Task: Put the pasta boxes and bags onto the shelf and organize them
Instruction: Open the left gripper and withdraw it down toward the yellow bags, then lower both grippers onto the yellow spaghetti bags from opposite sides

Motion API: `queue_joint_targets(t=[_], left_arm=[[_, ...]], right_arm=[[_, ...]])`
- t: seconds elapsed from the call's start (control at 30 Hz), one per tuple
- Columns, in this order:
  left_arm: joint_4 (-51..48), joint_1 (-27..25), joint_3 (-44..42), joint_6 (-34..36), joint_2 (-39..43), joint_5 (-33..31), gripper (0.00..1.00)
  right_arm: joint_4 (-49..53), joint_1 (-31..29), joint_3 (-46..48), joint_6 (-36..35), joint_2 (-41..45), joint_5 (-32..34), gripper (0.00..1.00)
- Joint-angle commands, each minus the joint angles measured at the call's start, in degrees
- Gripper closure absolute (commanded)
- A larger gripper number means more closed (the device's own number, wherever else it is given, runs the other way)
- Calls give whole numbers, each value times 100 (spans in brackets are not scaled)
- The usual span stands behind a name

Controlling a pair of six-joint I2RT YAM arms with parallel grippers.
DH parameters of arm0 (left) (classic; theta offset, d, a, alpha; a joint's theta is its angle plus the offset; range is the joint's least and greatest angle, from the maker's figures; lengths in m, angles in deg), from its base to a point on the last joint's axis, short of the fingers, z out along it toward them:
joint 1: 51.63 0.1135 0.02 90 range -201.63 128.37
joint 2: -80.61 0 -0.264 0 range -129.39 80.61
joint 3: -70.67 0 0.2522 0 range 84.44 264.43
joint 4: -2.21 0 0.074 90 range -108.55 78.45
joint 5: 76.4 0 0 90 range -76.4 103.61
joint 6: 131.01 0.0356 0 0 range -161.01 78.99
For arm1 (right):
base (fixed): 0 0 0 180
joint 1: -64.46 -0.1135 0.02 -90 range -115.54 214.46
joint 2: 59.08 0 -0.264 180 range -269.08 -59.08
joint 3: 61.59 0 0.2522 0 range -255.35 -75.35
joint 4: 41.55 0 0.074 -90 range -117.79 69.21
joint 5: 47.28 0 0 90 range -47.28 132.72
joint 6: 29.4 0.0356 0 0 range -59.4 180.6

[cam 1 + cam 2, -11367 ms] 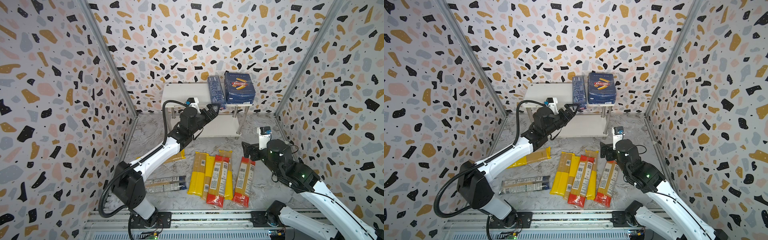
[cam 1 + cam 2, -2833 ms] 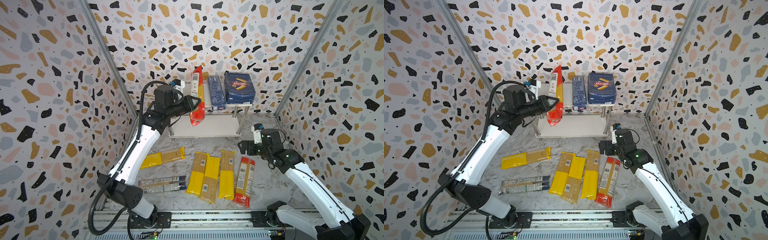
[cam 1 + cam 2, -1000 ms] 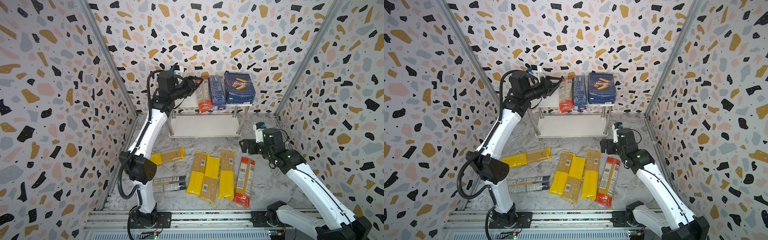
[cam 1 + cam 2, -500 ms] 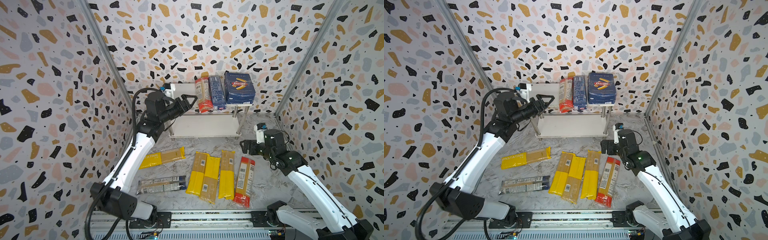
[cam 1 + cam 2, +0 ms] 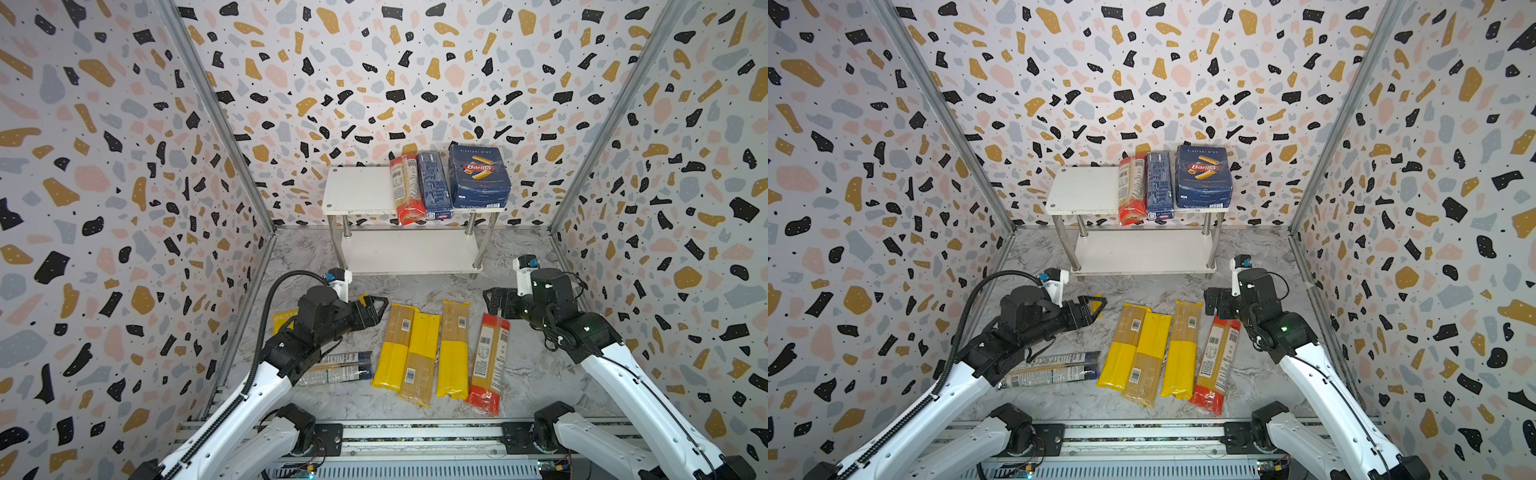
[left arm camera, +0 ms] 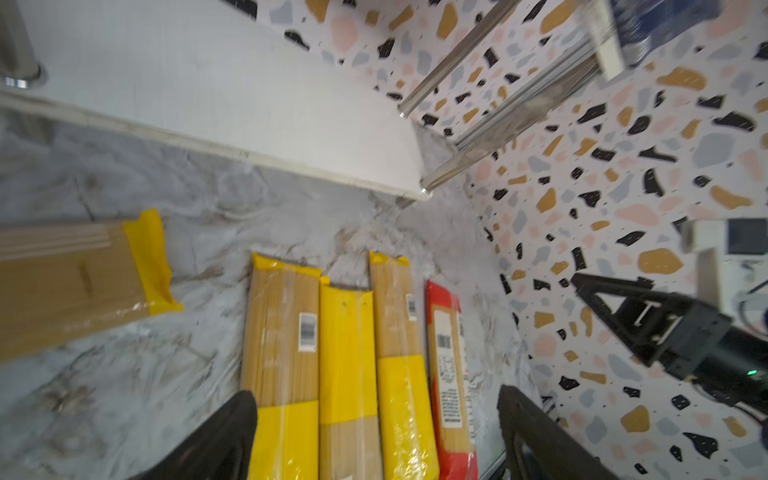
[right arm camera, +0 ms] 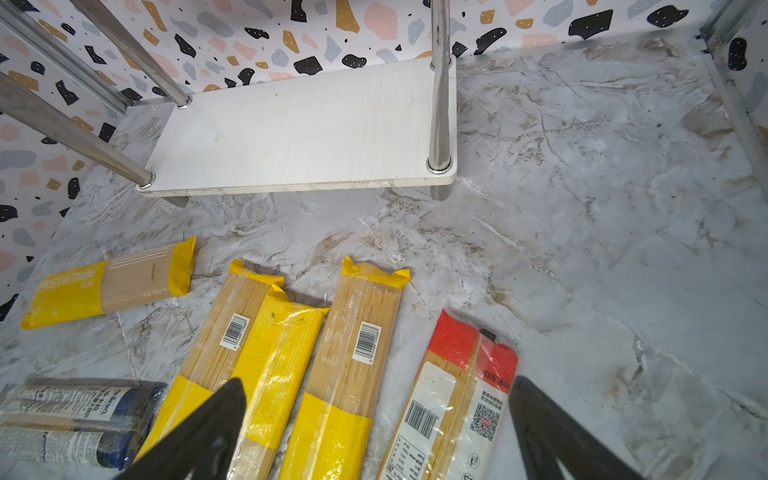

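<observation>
In both top views you see the shelf (image 5: pixel 357 191) against the far wall, the left half of its top board bare. On the right half the shelved red bag (image 5: pixel 405 189), the narrow box (image 5: pixel 434 185) and the wide box (image 5: pixel 478 176) lie side by side, and the bag's near end overhangs the front edge. The lower board (image 5: pixel 409 251) shows plain white from leg to leg.

Your left gripper (image 5: pixel 383 309) hangs low, just left of the three yellow bags (image 5: pixel 419 357), jaws apart and gripping nothing. Its arm covers most of the PASTATIME bag (image 5: pixel 282 322). The blue-ended bag (image 5: pixel 340 368) lies crosswise by that arm's elbow. Your right gripper (image 5: pixel 489 301) hovers past the far end of the floor red bag (image 5: pixel 488 365), jaws spread wide. A strip of bare floor (image 5: pixel 1142 286) runs between the bags' far ends and the shelf legs.

In the left wrist view, which is blurred, your fingers (image 6: pixel 224 436) stand well apart over the yellow bags (image 6: pixel 345 374), with the lower board's edge (image 6: pixel 291 162) beyond them.

In the right wrist view your fingers (image 7: pixel 199 436) straddle the rightmost yellow bag and the floor red bag (image 7: pixel 453 399). The middle yellow bag overlaps its left neighbour's edge. A chrome leg (image 7: pixel 440 104) stands at the board's near right corner, and right of it you have open marble up to the wall
</observation>
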State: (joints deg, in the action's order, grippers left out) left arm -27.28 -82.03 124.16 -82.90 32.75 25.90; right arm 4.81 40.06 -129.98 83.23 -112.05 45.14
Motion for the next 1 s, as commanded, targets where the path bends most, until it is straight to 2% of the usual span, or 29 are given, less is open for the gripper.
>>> queue_joint_targets(t=[0.0, 0.13, 0.23, 0.33, 0.47, 0.77, 0.87, 0.97], left_arm=[[298, -583, -368, -221, 83, -428, 10], [555, -1513, -616, -395, -226, -869, 10], [760, -1842, -833, -501, -542, -957, 7], [1362, -1965, -1311, -783, -633, -764, 7], [2086, -2043, -1833, -1134, -770, -537, 7], [2767, -2404, -1962, -1262, -1436, -321, 8], [2903, -2479, -1999, -1330, -1443, -297, 8], [2939, -2548, -2025, -1357, -1398, -318, 8]], right_arm=[[9, -153, 205, 217, -71, 163, 1], [-183, -273, 380, 312, -133, 119, 1], [-229, -318, 475, 340, -104, 100, 1], [-218, -466, 672, 371, 4, 80, 1], [-279, -962, 1119, 650, 151, 180, 1], [-658, -2532, 1814, 1564, 179, 380, 1], [-719, -2753, 1865, 1673, 101, 376, 1], [-935, -2768, 2012, 1723, 154, 47, 1]])
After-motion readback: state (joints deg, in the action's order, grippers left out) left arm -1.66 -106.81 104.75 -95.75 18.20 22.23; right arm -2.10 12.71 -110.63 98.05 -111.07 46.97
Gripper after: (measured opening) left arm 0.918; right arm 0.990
